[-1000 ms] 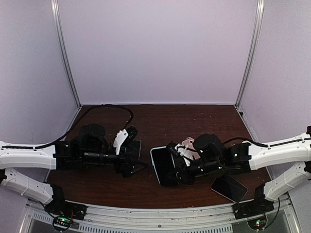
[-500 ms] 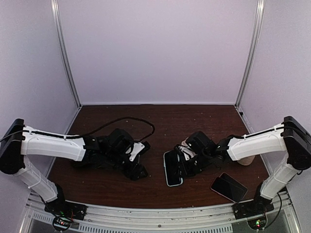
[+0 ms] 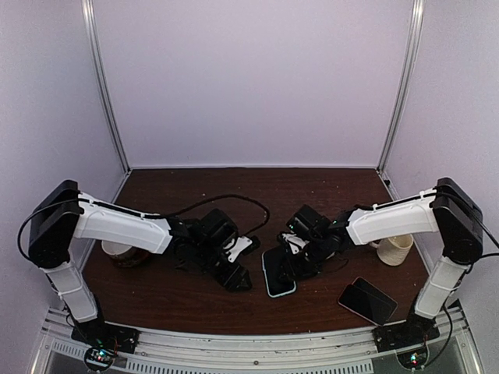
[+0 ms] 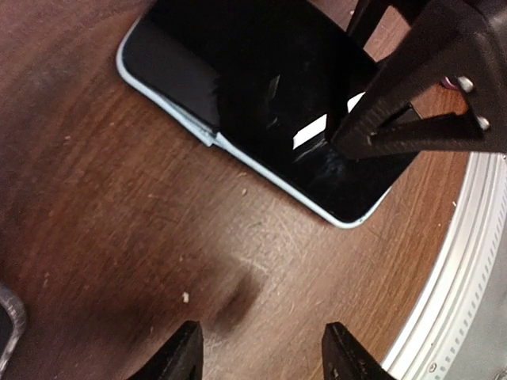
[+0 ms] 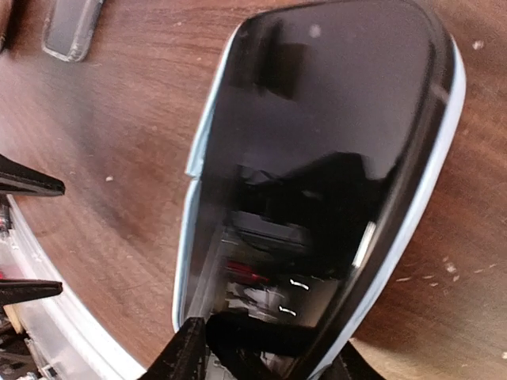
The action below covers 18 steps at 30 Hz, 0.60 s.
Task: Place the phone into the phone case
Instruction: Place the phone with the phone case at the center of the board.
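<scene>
Blue case and phone now lowered onto table; right gripper clamps phone's end; left gripper, jaws apart, empty, moved close. One rim looks unseated.

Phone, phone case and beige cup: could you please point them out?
phone (image 5: 333,103), right wrist view, screen centre
phone case (image 5: 429,146), right wrist view, light-blue rim
beige cup (image 3: 394,250), top external view, side wall
</scene>
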Motion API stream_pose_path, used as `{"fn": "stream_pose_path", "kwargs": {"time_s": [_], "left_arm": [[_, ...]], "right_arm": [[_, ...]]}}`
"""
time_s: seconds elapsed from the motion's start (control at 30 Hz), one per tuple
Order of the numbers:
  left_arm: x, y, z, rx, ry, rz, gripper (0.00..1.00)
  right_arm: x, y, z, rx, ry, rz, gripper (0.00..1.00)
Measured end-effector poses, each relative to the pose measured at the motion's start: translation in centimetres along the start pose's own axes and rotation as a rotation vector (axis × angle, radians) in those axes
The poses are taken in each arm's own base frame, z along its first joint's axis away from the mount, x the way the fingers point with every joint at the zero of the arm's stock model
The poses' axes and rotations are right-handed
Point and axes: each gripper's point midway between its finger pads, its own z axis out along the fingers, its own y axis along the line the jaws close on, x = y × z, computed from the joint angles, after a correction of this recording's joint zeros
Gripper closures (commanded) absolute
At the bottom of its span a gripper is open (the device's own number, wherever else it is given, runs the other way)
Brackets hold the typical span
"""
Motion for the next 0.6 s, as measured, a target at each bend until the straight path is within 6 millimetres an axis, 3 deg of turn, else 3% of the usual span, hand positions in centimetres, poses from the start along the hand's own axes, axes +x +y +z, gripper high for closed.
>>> {"fn": "stream_pose_path", "kwargs": {"time_s": [0.17,0.27,0.5,0.6], "left_arm": [[-0.2,-0.1,1.9,0.025,0.035,-0.009,0.5],[-0.2,0.0,2.8,0.034,0.051,-0.015,0.52],[-0.6,-0.2,3.2,0.046,0.052,-0.016,0.58],[-1.1,-0.3,3.3,0.05,0.043,-0.014,0.63]], "right_arm": [[-0.2,-1.8,-0.2,0.127,0.024,-0.03,0.35],[-0.4,-2.5,-0.9,0.19,0.023,-0.042,0.35],[-0.7,-2.9,-2.1,0.282,0.015,-0.078,0.69],[-0.4,-2.5,-1.9,0.264,0.015,-0.07,0.76]]}}
